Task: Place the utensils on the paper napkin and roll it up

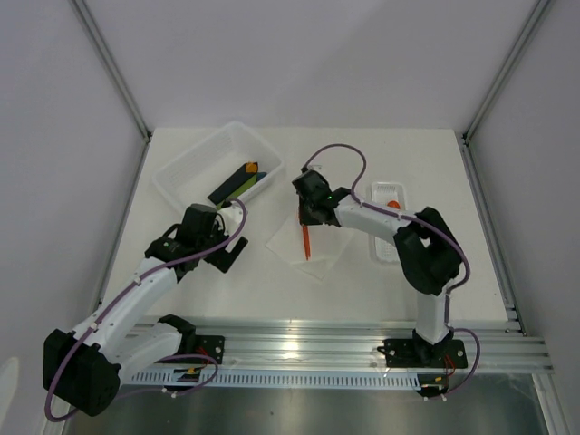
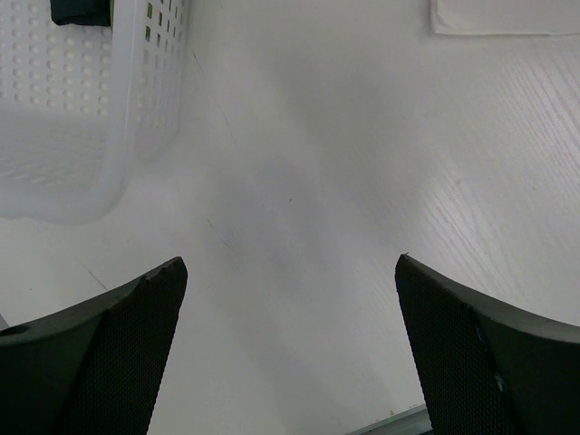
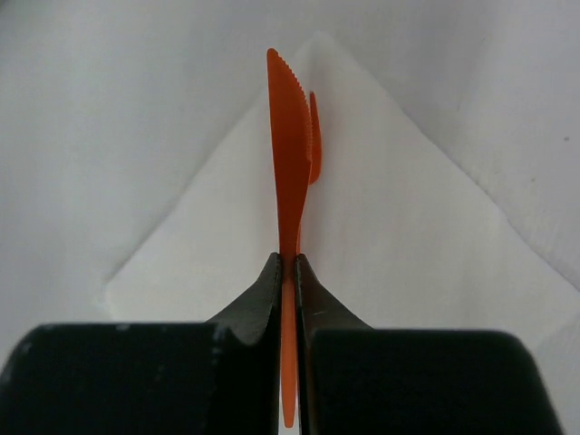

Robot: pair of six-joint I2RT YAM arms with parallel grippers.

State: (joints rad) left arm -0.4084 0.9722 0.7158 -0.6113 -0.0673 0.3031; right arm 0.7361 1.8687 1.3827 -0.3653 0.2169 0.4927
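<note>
Top and two wrist views of a white counter [image 1: 272,290]. Right tool [image 3: 287,263] pressed together, pinching the handle of a thin bright orange plastic utensil [image 3: 288,154] with a serrated edge. Blade pointing away from the wrist, over a thin white paper napkin [image 3: 390,227] spread flat near the counter's middle; contact between tip and paper not discernible. Second orange sliver [image 3: 314,136] just beside the blade, kind unclear. Left tool [image 2: 290,272] spread wide, holding nothing, above bare counter near a large translucent white perforated bin [image 2: 82,109] containing dark bars [image 1: 237,184]. Narrow ribbed white plastic tray [image 1: 390,188] to the right of the napkin, an orange piece [image 1: 392,204] inside.
</note>
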